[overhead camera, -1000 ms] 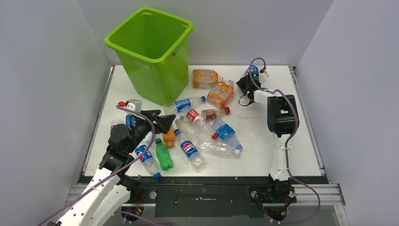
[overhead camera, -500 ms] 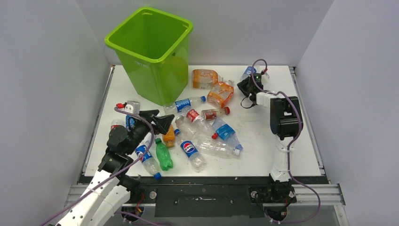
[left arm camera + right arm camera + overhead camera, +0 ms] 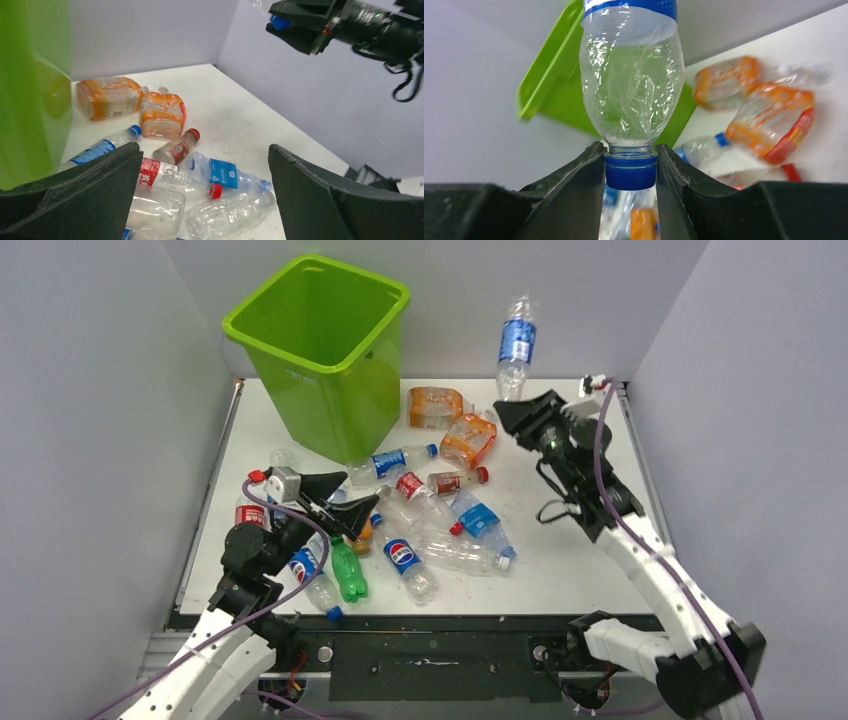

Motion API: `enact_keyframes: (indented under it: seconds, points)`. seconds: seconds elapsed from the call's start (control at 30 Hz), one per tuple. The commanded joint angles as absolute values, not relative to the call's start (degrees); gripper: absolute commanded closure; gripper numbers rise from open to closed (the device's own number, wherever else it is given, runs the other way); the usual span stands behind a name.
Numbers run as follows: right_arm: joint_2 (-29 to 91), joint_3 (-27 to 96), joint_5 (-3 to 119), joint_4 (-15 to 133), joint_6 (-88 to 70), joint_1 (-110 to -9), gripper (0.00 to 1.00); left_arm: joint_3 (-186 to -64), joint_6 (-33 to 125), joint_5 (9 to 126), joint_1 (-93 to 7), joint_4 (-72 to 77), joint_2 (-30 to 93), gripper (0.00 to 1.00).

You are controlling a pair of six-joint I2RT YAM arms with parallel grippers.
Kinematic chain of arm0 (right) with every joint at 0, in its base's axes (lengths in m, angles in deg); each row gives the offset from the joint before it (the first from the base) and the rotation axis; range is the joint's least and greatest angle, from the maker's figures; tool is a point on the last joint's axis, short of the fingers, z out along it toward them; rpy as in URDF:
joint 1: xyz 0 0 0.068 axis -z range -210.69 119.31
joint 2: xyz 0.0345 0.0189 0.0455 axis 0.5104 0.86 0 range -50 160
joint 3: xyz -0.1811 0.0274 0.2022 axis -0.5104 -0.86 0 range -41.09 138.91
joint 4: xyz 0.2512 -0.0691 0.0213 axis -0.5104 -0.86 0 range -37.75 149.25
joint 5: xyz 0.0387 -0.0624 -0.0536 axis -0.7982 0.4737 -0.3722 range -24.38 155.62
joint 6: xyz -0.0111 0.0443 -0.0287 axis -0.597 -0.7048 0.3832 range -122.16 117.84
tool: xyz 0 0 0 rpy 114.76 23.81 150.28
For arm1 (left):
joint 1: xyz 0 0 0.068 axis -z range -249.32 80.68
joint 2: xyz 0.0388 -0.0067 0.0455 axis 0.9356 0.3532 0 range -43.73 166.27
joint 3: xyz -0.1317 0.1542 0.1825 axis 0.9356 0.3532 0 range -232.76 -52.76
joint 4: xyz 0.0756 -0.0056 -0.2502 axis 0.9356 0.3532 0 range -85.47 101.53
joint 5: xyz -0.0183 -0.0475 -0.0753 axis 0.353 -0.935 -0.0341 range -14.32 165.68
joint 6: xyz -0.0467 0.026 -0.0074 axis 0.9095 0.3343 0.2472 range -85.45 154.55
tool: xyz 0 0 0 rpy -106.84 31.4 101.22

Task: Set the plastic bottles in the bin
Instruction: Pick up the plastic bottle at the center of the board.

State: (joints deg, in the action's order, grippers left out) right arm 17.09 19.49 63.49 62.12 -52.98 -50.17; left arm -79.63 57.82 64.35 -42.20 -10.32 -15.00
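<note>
My right tool point(image 3: 630, 159) is up in the air, pinching a clear bottle point(image 3: 631, 90) by its blue cap point(image 3: 630, 174). The bottle stands up above the tool. The green bin point(image 3: 330, 400) is ahead of this tool and to its left, on the white tabletop point(image 3: 550, 580). My left tool point(image 3: 350, 498) is spread wide and holds nothing. Just below and ahead of it lie many more bottles point(image 3: 420, 510) in a heap. The tabletop has small dirty marks. Plain grey walls point(image 3: 100, 390) close it in on three sides.
</note>
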Motion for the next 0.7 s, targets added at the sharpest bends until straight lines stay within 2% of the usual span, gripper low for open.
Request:
enact_keyframes:
  seconds: [0.0, 0.13, 0.33, 0.67]
  points:
    - [7.8, 10.9, 56.4, 48.9, -47.7, -56.0, 0.95, -82.7, 51.5, 57.2, -37.4, -12.7, -11.1, 0.04]
    - [2.1, 9.6, 47.9, 38.8, -41.4, -62.3, 0.95, -86.5, 38.8, 61.4, -27.3, -6.6, -9.5, 0.04]
    - [-2.9, 10.8, 41.5, 26.1, -36.0, -68.3, 0.95, -91.0, 7.5, 72.8, -12.6, 2.0, -8.6, 0.04]
    - [0.5, 16.2, 31.8, 11.0, -27.5, -68.5, 0.95, -92.2, -32.7, 86.9, -5.0, 11.2, -2.8, 0.04]
